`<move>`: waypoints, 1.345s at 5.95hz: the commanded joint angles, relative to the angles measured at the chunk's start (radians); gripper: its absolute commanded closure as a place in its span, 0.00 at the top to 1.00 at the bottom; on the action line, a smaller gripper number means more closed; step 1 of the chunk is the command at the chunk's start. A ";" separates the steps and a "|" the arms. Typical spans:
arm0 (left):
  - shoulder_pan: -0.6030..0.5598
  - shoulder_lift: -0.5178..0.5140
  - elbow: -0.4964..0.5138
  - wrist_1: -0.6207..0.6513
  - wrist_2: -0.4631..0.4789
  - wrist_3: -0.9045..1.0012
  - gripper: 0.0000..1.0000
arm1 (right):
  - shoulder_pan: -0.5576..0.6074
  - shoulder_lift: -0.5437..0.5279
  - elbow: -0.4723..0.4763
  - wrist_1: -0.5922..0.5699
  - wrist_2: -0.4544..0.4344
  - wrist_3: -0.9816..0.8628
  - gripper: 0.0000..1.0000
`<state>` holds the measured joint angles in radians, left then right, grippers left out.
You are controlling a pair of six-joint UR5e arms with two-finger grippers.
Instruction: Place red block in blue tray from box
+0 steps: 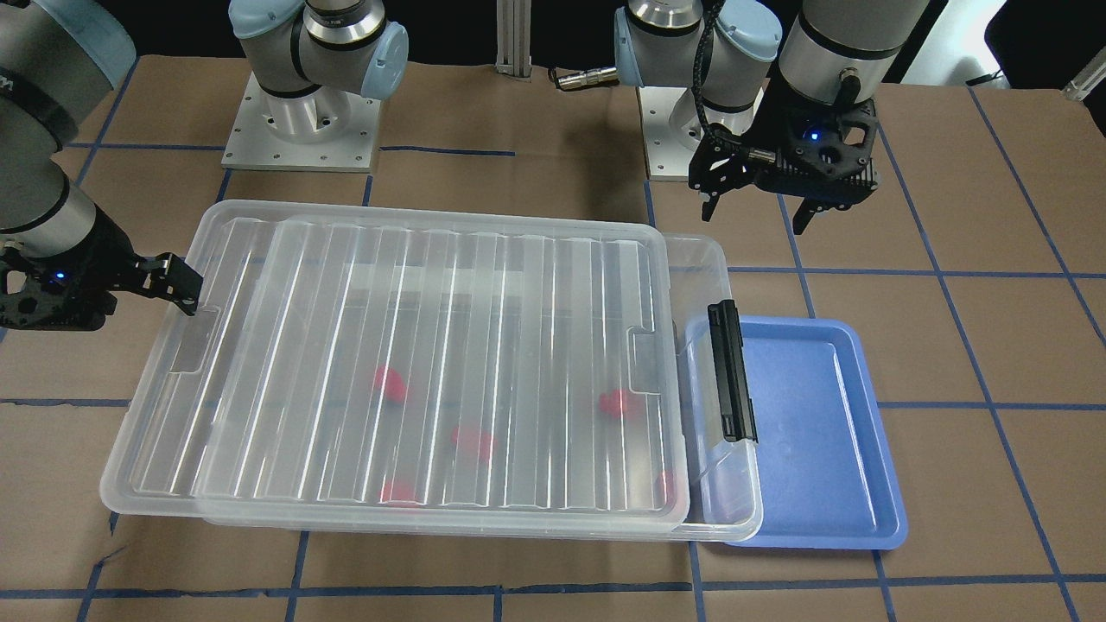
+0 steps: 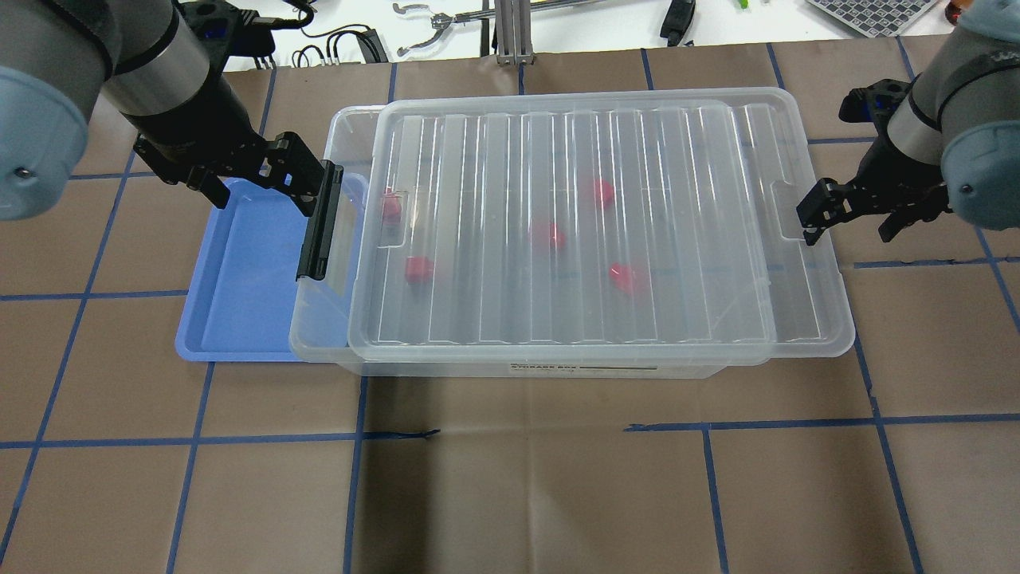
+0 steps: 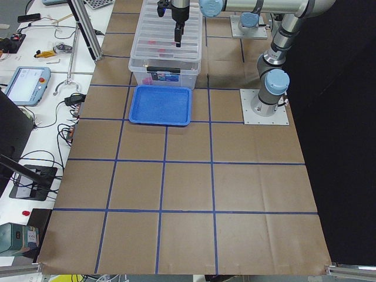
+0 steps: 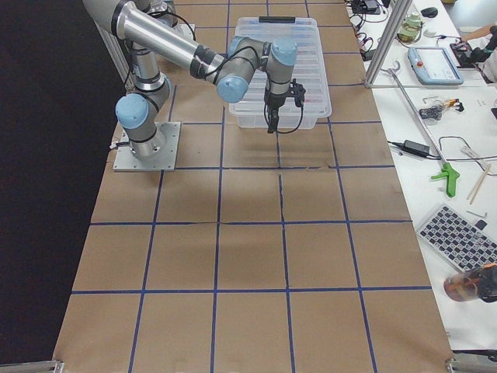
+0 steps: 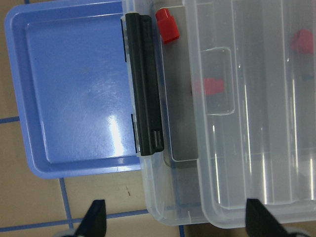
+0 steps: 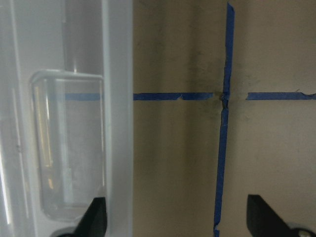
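Note:
The clear box (image 2: 829, 319) lies across the table with its ribbed lid (image 2: 574, 223) slid towards my right, so a gap is open at the black latch (image 2: 319, 223) end. Several red blocks (image 2: 420, 269) show blurred through the lid. One red block (image 5: 167, 25) lies uncovered in the gap. The blue tray (image 2: 239, 271) sits against the latch end and holds nothing. My left gripper (image 2: 259, 195) is open and empty above the tray's far end beside the latch. My right gripper (image 2: 849, 231) is open and empty, astride the box's other end rim.
Brown paper with blue tape lines (image 2: 191, 438) covers the table. The two arm bases (image 1: 302, 121) stand on the robot's side of the box. Benches with tools and cables (image 3: 35, 64) run beyond the table's far edge.

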<state>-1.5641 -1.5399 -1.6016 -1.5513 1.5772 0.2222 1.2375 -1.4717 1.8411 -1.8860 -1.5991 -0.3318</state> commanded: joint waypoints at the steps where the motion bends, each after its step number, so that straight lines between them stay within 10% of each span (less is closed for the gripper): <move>1: 0.002 -0.002 -0.009 -0.006 0.003 0.253 0.98 | -0.061 0.001 0.001 -0.002 -0.002 -0.048 1.00; 8: 0.009 -0.038 -0.018 0.034 0.004 1.165 0.98 | -0.182 0.001 -0.002 -0.075 -0.058 -0.194 1.00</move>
<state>-1.5561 -1.5576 -1.6238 -1.5394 1.5817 1.2734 1.0615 -1.4711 1.8374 -1.9187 -1.6513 -0.5050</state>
